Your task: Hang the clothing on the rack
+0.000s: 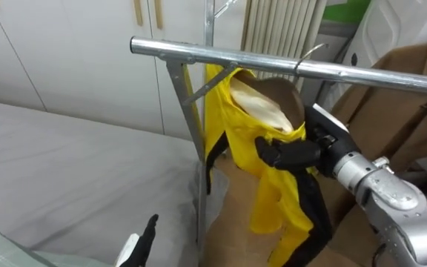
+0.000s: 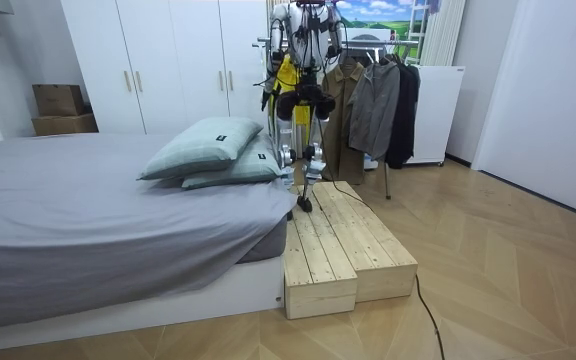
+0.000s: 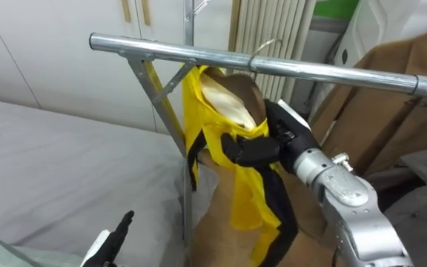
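Note:
A yellow garment with black trim [image 1: 273, 193] hangs by a wire hanger hook [image 1: 310, 53] from the metal rail [image 1: 221, 56] of a clothes rack. Its collar gapes open and shows a pale lining. My right hand [image 1: 291, 153] comes in from the right and is shut on the garment's front just below the collar. My left hand [image 1: 145, 239] sits low at the bottom edge, fingers straight and holding nothing. In the room view I stand on a wooden platform [image 2: 340, 240] facing the rack, with the yellow garment [image 2: 286, 74] in front of my chest.
A brown coat [image 1: 410, 104] hangs further right on the same rail, beside grey and dark jackets [image 2: 376, 105]. The rack's upright post [image 1: 196, 141] stands by the grey bed [image 1: 58, 167]. Pillows [image 2: 206, 146] lie on the bed, and white wardrobes [image 1: 87, 59] stand behind.

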Controlling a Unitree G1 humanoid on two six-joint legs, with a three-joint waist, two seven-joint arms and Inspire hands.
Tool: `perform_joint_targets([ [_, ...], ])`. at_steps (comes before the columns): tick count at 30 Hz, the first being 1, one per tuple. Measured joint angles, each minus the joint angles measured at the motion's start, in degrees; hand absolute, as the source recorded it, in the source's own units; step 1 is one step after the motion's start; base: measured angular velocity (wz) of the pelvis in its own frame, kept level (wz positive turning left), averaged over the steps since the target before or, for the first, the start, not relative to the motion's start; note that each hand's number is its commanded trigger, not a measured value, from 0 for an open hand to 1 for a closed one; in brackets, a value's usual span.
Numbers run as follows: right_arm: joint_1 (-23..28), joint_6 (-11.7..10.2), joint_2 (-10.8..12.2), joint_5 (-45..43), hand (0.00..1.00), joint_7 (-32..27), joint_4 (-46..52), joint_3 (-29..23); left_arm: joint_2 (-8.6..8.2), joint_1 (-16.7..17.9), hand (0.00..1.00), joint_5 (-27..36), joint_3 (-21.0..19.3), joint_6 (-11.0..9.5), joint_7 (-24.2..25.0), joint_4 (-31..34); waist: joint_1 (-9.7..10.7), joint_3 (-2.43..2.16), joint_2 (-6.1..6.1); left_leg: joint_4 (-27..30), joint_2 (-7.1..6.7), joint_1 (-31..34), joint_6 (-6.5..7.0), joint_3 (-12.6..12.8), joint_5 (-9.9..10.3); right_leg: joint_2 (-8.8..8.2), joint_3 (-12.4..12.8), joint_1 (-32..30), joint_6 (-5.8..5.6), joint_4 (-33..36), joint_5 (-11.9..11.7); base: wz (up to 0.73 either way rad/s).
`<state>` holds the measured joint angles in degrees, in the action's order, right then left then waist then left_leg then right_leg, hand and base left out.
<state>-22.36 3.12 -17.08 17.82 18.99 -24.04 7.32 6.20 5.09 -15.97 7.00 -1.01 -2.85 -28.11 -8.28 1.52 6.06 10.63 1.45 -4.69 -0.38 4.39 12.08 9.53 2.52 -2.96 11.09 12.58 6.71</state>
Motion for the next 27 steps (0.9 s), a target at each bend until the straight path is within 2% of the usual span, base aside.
perform_joint_targets([
  [6,-0.06,-0.05,0.01,0.66,1.0,0.02,-3.33,0.13,0.17,-0.58,0.0,0.02,0.42,0.25,0.03,0.01,0.29,-0.01,-0.16,0.06,-0.04,-0.21,-0.25,-0.01,-0.15,-0.13,-0.3,0.45,0.0,-0.15,0.0,0.04],
  [9,-0.09,-0.6,0.02,2.12,1.0,0.74,-6.78,0.21,0.2,-0.57,0.0,-0.01,1.08,0.27,1.06,0.26,0.26,0.04,-0.34,0.12,-0.13,-1.12,-0.25,-1.49,-0.15,-0.19,-0.47,2.07,-0.05,-1.07,0.03,0.08],
  [13,-0.05,-1.1,0.19,2.79,1.0,1.24,-7.79,0.45,0.32,-0.59,0.0,0.07,1.06,0.42,1.3,1.71,0.48,0.03,-0.51,0.04,-0.13,-1.43,-0.25,-1.81,-0.15,-0.21,-0.67,2.3,-0.04,-1.15,0.01,0.01],
  [15,-0.05,-1.32,0.78,3.93,1.0,1.75,-8.58,0.45,0.43,-0.84,0.0,0.11,0.95,0.43,1.3,2.44,0.51,-0.03,-0.68,-0.23,-0.06,-1.98,-0.25,-1.75,-0.15,-0.23,-0.86,2.71,-0.79,-1.15,0.43,0.05],
  [17,0.17,-1.78,1.6,4.76,1.0,2.27,-9.31,0.44,0.44,-1.04,0.0,0.22,0.95,0.43,1.3,2.52,0.84,-0.01,-0.9,-0.26,-0.05,-2.44,-0.25,-1.32,-0.15,-0.36,-1.47,3.04,-2.47,-1.17,1.36,0.13],
  [18,0.56,-1.86,1.86,4.97,1.0,2.78,-9.49,0.36,0.32,-1.03,0.0,0.25,0.94,0.45,1.33,2.5,1.1,-0.15,-1.14,-0.34,-0.04,-2.79,-0.25,-1.18,-0.15,-0.46,-1.85,3.39,-3.31,-1.79,1.8,0.19],
  [20,1.1,-1.92,1.87,5.83,1.0,3.51,-9.66,0.28,0.21,-1.05,0.0,0.36,0.94,0.45,1.42,2.52,1.76,-0.54,-1.52,-0.47,-0.05,-2.96,-0.25,-1.07,-0.15,-0.66,-2.57,3.6,-4.08,-1.98,2.18,0.2],
  [24,3.28,-4.89,2.32,6.85,1.0,4.73,-10.73,0.0,0.45,-0.99,0.0,0.35,0.92,0.49,1.85,2.55,1.82,-0.75,-1.89,-0.51,-0.1,-3.59,-0.25,0.15,-0.15,-1.17,-4.36,4.29,-4.24,-1.98,2.27,0.07],
  [27,3.6,-5.45,2.36,6.84,1.0,5.43,-10.96,0.01,0.4,-0.99,0.0,0.24,1.03,0.51,1.85,2.54,2.0,-0.88,-2.06,-0.62,-0.16,-4.08,-0.25,0.18,-0.14,-1.24,-4.31,4.96,-4.23,-1.96,2.26,0.0],
])
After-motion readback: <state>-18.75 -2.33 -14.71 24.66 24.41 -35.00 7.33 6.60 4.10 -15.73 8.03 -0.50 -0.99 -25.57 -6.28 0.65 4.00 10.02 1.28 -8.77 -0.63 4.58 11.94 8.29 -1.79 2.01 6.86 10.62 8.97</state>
